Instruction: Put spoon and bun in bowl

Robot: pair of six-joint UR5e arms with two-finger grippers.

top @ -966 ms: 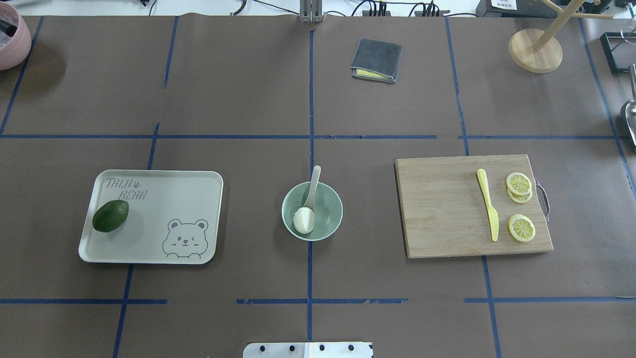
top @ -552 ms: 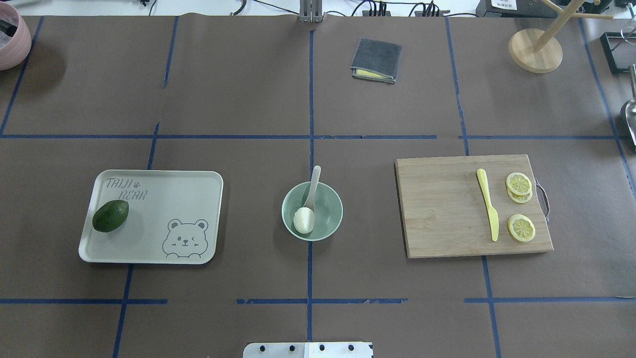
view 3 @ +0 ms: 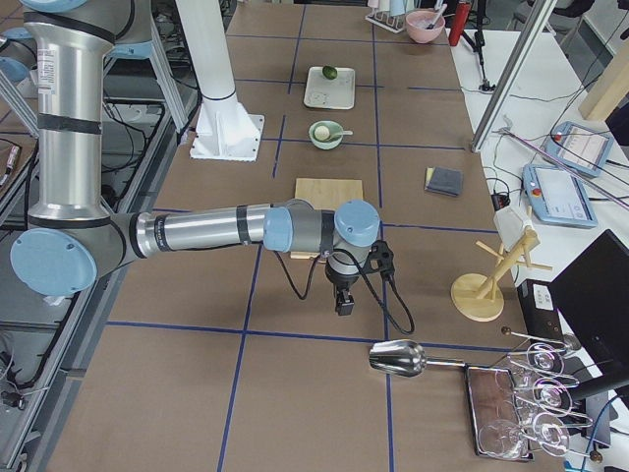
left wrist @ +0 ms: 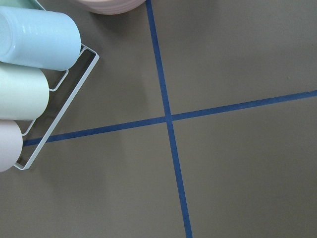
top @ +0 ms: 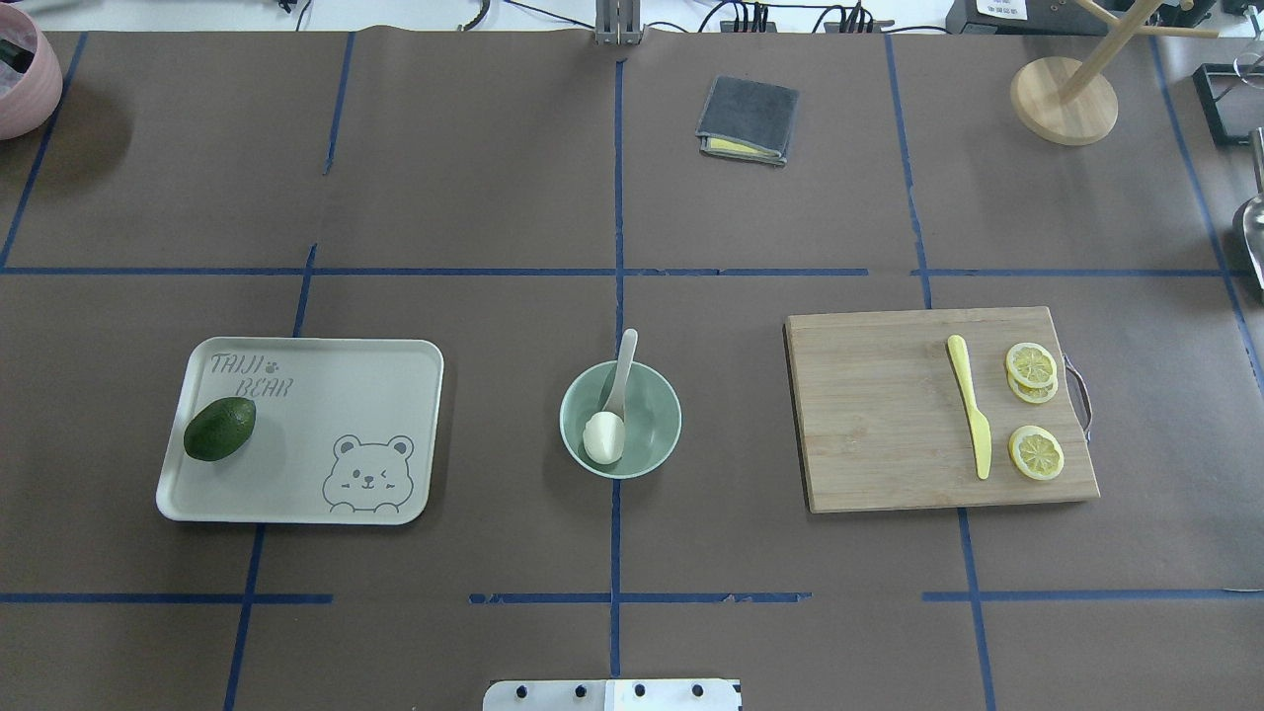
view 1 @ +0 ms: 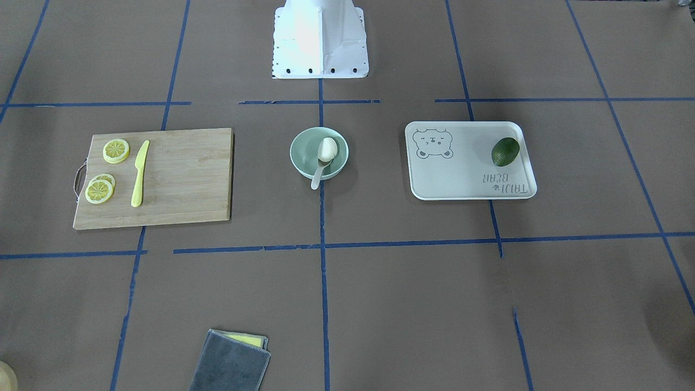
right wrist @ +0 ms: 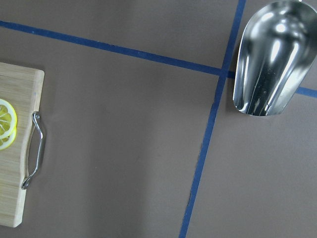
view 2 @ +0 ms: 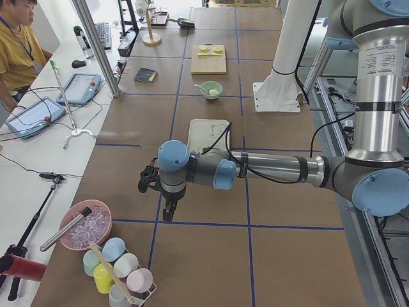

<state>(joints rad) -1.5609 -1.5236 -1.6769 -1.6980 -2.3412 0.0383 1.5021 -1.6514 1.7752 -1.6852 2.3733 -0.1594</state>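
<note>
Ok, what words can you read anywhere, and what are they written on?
"TAIJI BEAR": on the tray, with a paw print beside it, in the overhead view.
White label on a dark box at the table's far edge: too small to read.
Print on the left arm: too blurred to read.

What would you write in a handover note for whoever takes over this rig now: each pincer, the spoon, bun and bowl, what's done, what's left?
Left pincer: hangs near the table's left end, open or shut unclear.
Right pincer: near the right end, likewise unclear.
The bun lies in the bowl; the spoon has its scoop in it, handle over the far rim.
Done: both placed.
Left: nothing apparent.
</note>
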